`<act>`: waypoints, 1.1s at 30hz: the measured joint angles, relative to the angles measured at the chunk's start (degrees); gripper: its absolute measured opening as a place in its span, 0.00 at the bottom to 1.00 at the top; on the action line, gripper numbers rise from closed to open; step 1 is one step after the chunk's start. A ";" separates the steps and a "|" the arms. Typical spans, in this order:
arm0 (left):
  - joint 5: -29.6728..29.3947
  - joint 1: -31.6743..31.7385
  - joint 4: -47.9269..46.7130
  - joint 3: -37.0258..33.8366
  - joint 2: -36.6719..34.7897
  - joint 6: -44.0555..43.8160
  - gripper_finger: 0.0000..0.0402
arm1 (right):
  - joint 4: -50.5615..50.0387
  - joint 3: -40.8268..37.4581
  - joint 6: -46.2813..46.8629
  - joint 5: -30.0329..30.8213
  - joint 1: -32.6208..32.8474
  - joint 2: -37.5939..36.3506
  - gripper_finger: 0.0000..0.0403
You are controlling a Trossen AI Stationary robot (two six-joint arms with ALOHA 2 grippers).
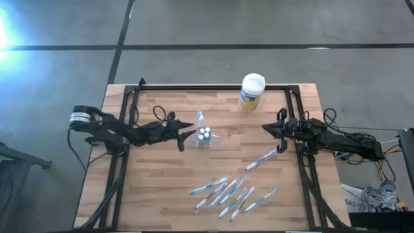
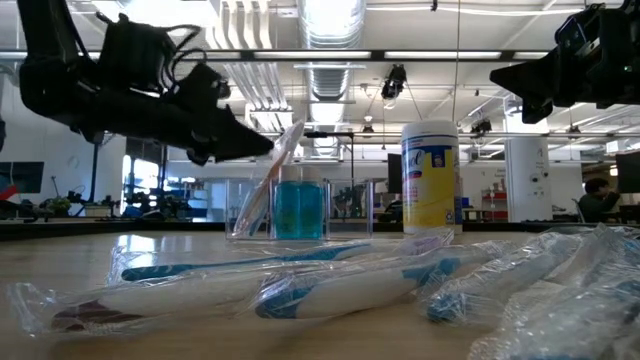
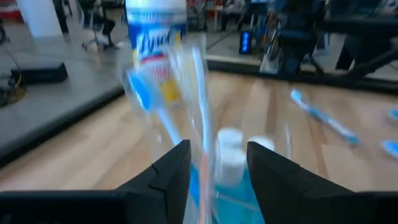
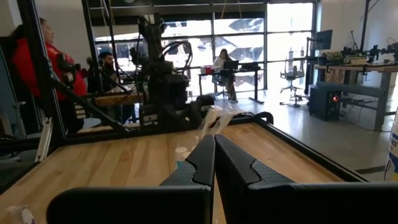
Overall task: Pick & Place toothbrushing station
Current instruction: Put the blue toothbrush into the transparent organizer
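The clear plastic holder of the toothbrushing station stands mid-table with small teal-and-white tubes in it. A wrapped toothbrush has its lower end in the holder and leans toward the far side and a little right. My left gripper is level just left of the holder, open, one finger on either side of the leaning toothbrush's wrapper. My right gripper waits shut at the table's right side.
A white-lidded canister with a yellow-blue label stands at the far edge, behind the holder. Several wrapped toothbrushes lie near the front edge, and one more lies right of centre. Black frame rails run along both sides.
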 joint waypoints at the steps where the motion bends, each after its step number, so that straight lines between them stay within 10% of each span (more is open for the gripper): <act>1: 0.44 0.00 -0.82 -0.08 -1.76 0.39 0.40 | 0.00 0.00 0.00 0.00 0.00 0.02 0.02; 14: 16.43 -0.06 -37.13 -1.07 -37.63 12.59 0.39 | -0.02 0.00 0.20 0.00 0.00 2.76 0.02; 19: 16.18 -0.04 -47.97 -1.10 -49.16 12.78 0.25 | 0.04 0.00 0.20 0.00 0.00 3.61 0.02; 24: 15.64 -0.04 -50.30 -3.73 -57.05 13.07 0.03 | 0.11 0.00 0.20 0.00 0.00 3.67 0.02; 33: 13.64 0.01 -48.95 -11.77 -66.97 12.24 0.01 | 0.11 0.00 0.20 0.00 0.00 3.69 0.02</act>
